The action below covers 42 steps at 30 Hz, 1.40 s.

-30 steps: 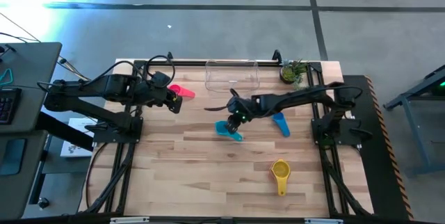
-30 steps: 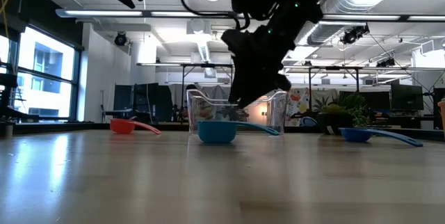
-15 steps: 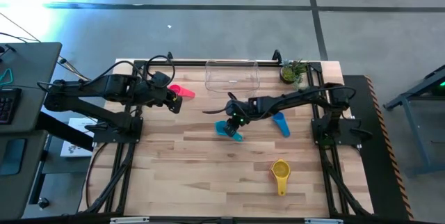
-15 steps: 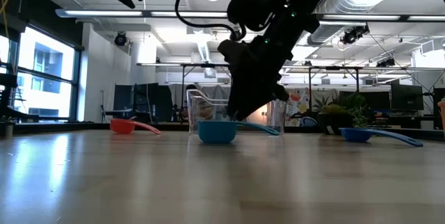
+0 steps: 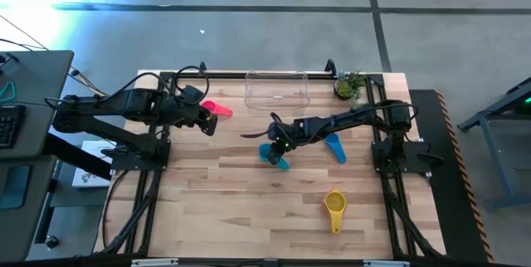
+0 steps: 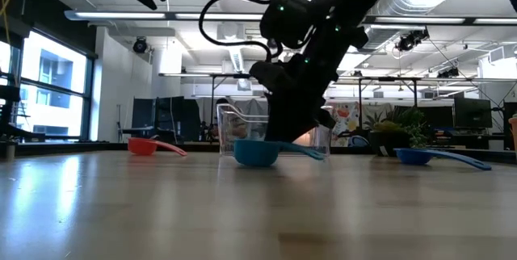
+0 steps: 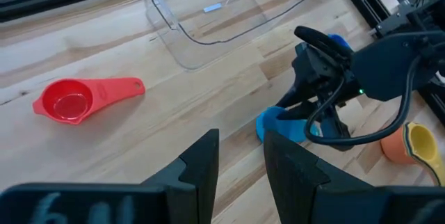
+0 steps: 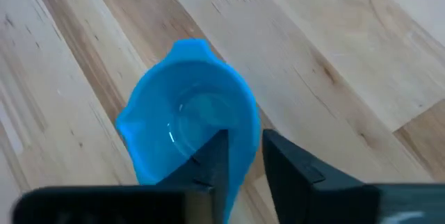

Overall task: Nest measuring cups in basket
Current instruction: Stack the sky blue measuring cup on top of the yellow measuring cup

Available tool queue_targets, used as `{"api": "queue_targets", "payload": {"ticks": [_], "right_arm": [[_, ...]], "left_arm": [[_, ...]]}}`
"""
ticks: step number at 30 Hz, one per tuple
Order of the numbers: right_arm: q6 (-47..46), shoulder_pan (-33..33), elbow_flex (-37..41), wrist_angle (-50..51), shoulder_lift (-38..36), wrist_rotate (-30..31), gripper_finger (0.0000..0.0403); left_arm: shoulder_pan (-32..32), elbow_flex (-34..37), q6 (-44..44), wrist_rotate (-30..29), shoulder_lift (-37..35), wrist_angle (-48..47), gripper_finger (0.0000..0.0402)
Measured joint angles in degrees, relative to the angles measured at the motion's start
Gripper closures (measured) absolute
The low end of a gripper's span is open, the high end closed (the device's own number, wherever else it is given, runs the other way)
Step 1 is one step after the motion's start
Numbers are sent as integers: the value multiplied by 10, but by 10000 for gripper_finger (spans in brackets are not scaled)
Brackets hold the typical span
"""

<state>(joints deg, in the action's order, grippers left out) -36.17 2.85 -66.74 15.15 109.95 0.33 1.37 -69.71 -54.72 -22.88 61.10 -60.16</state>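
Wooden table [image 5: 232, 201], measuring cups [image 5: 334, 205], basket [image 5: 276, 89], potted plant [image 5: 348, 85]

No text, label, brand, number or sign can be read in any view. A small pale blue sticker sits on the floor of the basket [image 7: 217, 15], but whatever may be printed on it is too small to make out.

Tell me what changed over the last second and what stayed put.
The right tool came down onto the teal measuring cup and narrowed its fingers astride the cup's rim; the cup shifted slightly. A firm grip is not clear yet. Unchanged: the left tool, open and hovering near the pink cup; the blue cup, the yellow cup and the empty basket.
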Motion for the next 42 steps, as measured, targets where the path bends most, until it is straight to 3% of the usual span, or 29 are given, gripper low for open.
{"api": "queue_targets", "payload": {"ticks": [6,14,25,42], "right_arm": [[-14,0,0,0,0,-8,395],[-26,0,1,5,-8,-29,399],[-70,-6,1,74,-89,-18,401],[-376,-101,1,295,-238,120,402]], "left_arm": [[0,0,4,0,0,0,296],[0,0,6,0,0,0,296],[0,0,10,0,0,-1,296],[0,0,39,34,0,0,296]]}}
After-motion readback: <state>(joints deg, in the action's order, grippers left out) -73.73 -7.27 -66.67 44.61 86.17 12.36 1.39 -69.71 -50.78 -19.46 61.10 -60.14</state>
